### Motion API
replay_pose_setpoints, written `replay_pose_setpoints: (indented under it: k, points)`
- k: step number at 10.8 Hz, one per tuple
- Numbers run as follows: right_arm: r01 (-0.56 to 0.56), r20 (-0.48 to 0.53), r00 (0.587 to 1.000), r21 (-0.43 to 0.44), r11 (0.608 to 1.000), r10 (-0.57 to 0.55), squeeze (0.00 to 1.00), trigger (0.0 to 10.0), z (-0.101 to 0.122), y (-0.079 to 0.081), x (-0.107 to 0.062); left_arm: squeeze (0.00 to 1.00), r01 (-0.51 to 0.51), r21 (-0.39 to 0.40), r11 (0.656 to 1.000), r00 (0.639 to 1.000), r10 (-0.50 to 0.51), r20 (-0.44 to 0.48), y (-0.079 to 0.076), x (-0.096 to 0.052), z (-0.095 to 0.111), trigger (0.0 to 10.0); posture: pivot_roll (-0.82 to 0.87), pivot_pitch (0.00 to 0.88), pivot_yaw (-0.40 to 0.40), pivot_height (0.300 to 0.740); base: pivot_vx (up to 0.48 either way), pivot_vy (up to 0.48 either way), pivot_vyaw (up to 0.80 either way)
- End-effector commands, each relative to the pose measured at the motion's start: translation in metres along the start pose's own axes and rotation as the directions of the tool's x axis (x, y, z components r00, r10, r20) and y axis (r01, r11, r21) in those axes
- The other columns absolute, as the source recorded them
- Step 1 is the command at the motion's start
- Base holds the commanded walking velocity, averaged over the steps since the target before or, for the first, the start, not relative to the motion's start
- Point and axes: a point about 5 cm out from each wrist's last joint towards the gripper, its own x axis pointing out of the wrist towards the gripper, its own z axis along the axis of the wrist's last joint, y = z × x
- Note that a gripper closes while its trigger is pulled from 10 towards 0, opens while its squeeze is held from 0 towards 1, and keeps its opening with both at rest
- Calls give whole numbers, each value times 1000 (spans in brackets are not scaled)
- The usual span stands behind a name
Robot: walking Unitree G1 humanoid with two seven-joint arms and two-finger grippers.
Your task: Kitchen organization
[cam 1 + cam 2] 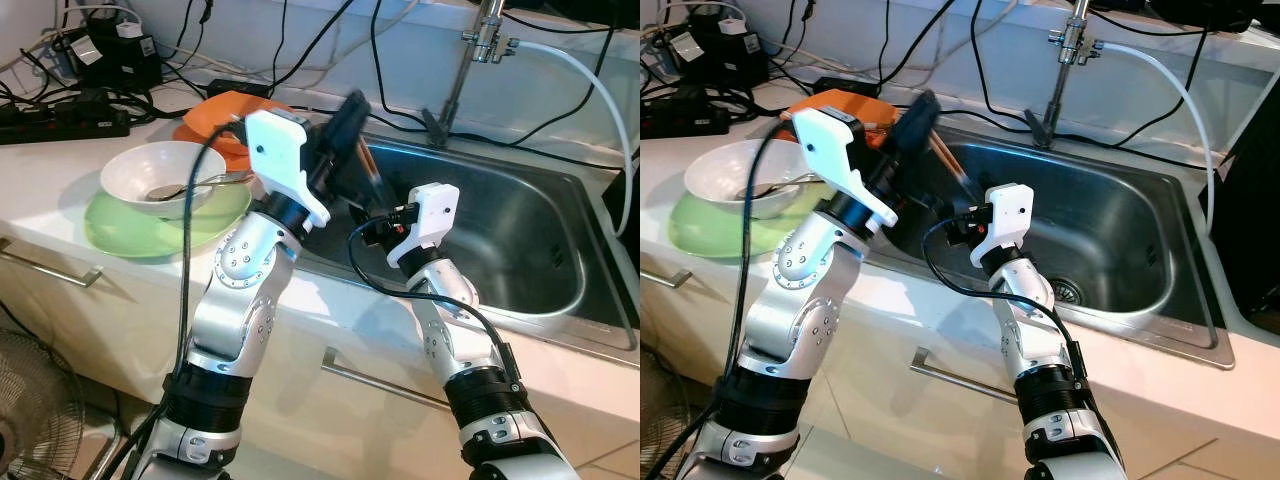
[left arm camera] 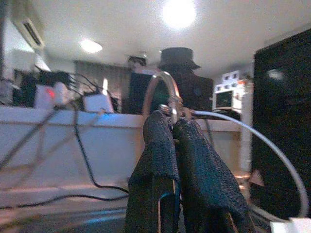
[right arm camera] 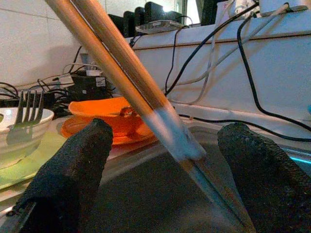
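My left gripper (image 1: 345,120) is raised over the left rim of the steel sink (image 1: 520,230), shut on a pair of wooden chopsticks (image 1: 368,170) that slant down into the basin. In the left wrist view its fingers (image 2: 160,145) are pressed together. My right gripper (image 1: 372,228) reaches in from the sink's front edge. It is open, and the chopsticks (image 3: 121,73) pass between its two fingers (image 3: 73,165) without touching them. A white bowl (image 1: 120,170) with a fork (image 3: 29,109) in it rests on a green plate (image 1: 120,235). Behind these is orange dishware (image 1: 205,115).
A faucet (image 1: 475,50) with a white hose stands behind the sink. Power strips (image 1: 60,115) and black cables crowd the back of the counter. A fan (image 1: 30,400) stands on the floor at the lower left, beside the cabinet drawers.
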Motion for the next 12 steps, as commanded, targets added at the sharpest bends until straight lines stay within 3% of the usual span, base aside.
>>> replay_pose_setpoints:
  k: [1, 4, 6, 12]
  points:
    - [-4, 20, 1000, -5, 1000, 4, 0, 10000, 6, 0, 2, 0, 21, -29, 999, 1000, -22, -4, -2, -2, 1, 10000, 217, 0, -47, 740, 0, 0, 0]
    - [0, 16, 1000, -6, 1000, 0, 0, 10000, 5, 0, 1, 0, 46, -49, 998, 998, -48, -41, -4, -4, -4, 10000, 216, 0, -44, 740, 0, 0, 0]
    - [0, 8, 1000, -6, 1000, 0, 0, 0, 3, 0, 1, 0, 56, -63, 996, 997, -59, -52, -5, -5, -5, 10000, 218, 0, -44, 740, 0, 0, 0]
    - [-9, 7, 1000, -5, 1000, 9, 0, 0, 2, 1, 1, 0, 63, -50, 997, 996, -66, -67, -4, -7, -5, 10000, 223, 0, -43, 740, 0, 0, 0]
